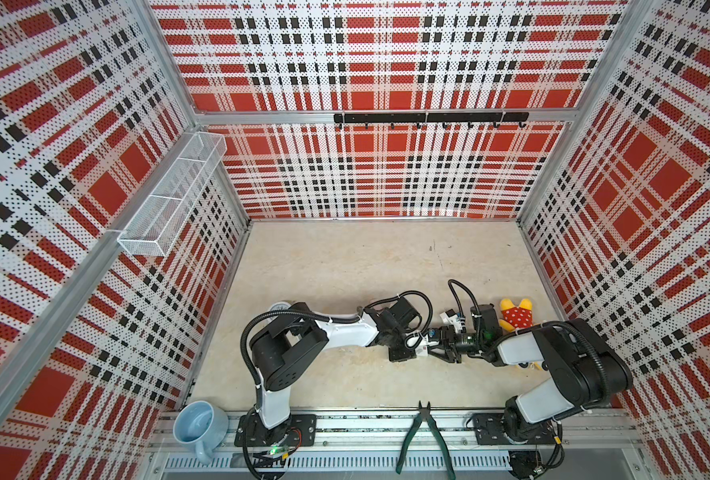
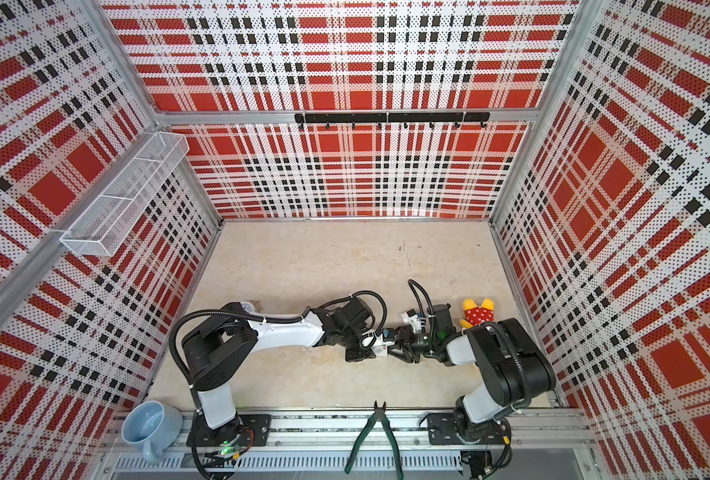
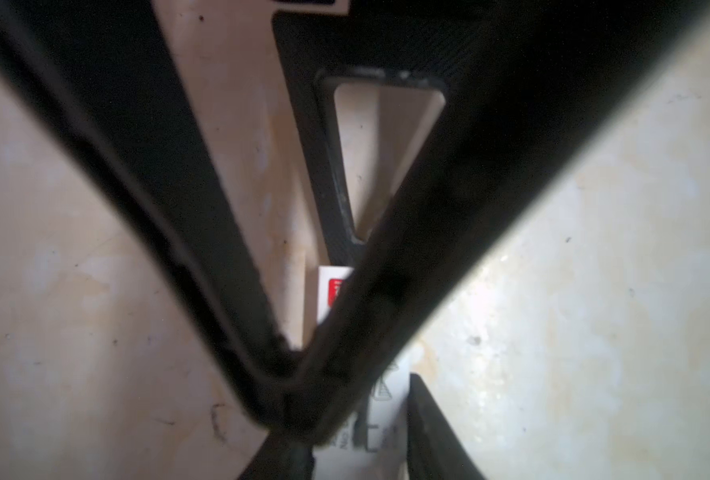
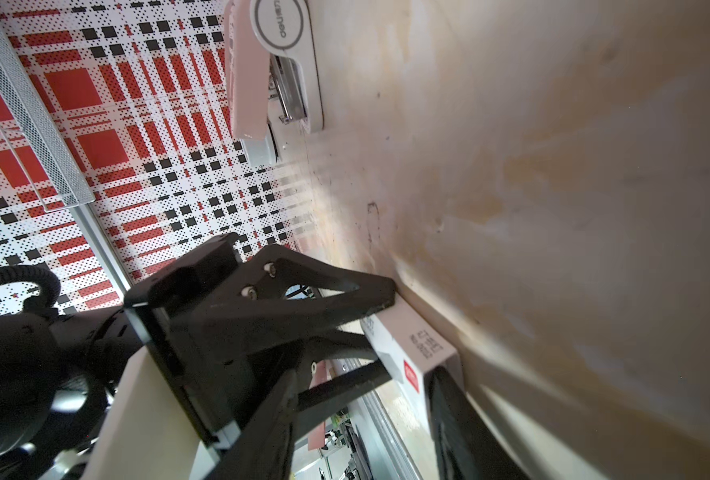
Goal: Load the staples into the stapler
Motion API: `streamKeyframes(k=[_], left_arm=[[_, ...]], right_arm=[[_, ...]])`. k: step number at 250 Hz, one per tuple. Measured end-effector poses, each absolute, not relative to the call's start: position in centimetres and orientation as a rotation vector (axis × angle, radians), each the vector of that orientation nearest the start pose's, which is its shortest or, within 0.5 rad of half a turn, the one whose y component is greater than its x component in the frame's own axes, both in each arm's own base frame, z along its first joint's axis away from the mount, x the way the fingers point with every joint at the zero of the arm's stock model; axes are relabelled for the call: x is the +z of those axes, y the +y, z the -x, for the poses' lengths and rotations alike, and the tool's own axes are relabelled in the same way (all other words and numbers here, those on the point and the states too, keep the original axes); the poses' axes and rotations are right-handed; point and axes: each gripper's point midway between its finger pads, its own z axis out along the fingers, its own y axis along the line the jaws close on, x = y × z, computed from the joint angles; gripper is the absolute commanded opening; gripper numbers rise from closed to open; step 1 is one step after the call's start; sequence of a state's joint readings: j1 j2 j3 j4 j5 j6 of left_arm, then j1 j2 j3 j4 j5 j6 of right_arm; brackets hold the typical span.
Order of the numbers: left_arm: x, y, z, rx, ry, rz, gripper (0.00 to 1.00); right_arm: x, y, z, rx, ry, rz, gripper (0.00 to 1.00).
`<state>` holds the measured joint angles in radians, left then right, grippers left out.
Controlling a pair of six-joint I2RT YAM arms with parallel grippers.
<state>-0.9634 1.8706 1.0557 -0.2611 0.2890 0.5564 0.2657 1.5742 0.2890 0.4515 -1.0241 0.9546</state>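
Note:
A small white cardboard sleeve with a red mark [image 1: 420, 352] [image 2: 381, 350] sits low over the middle of the table, between my two grippers. My left gripper [image 1: 412, 350] [image 3: 353, 415] is shut on one end of the sleeve [image 3: 324, 299]. From the opposite side my right gripper [image 1: 428, 348] [image 4: 411, 376] is still part open at the other end, one fingertip by the sleeve [image 4: 411, 345]. The staples themselves are hidden. The pink and white stapler [image 4: 286, 62] lies near the left wall with its pink top raised off the base. In both top views the stapler [image 1: 281, 306] [image 2: 248, 308] is mostly behind my left arm.
A yellow and red plush toy [image 1: 516, 314] lies behind my right arm. Green-handled pliers [image 1: 426, 436] and a blue mug [image 1: 199, 428] rest on the front rail. A mesh basket [image 1: 170, 195] hangs on the left wall.

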Motion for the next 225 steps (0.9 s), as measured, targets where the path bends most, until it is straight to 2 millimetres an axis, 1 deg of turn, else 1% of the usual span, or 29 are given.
streamKeyframes(k=[39, 85, 131, 151, 201, 225], left_arm=[[1.87, -37.67, -20.19, 0.678, -2.448, 2.498, 0.36], [1.85, -37.77, -20.17, 0.679, -2.444, 2.497, 0.36], [1.86, -37.86, -20.10, 0.687, -2.439, 2.496, 0.38], [1.87, -37.90, -20.02, 0.692, -2.435, 2.497, 0.41], [2.01, -37.67, -19.87, 0.704, -2.427, 2.487, 0.57], [2.06, -37.26, -19.94, 0.692, -2.428, 2.476, 0.59]], right_arm=[[3.56, 21.17, -20.98, 1.778, 2.583, -0.344, 0.49], [3.55, 21.22, -20.89, 1.796, 2.566, -0.348, 0.48], [3.12, 21.11, -20.43, 1.766, 2.607, -0.329, 0.53], [3.23, 21.04, -20.56, 1.728, 2.628, -0.303, 0.55], [3.27, 20.67, -20.71, 1.638, 2.681, -0.274, 0.57], [3.27, 20.64, -20.77, 1.625, 2.693, -0.265, 0.57]])
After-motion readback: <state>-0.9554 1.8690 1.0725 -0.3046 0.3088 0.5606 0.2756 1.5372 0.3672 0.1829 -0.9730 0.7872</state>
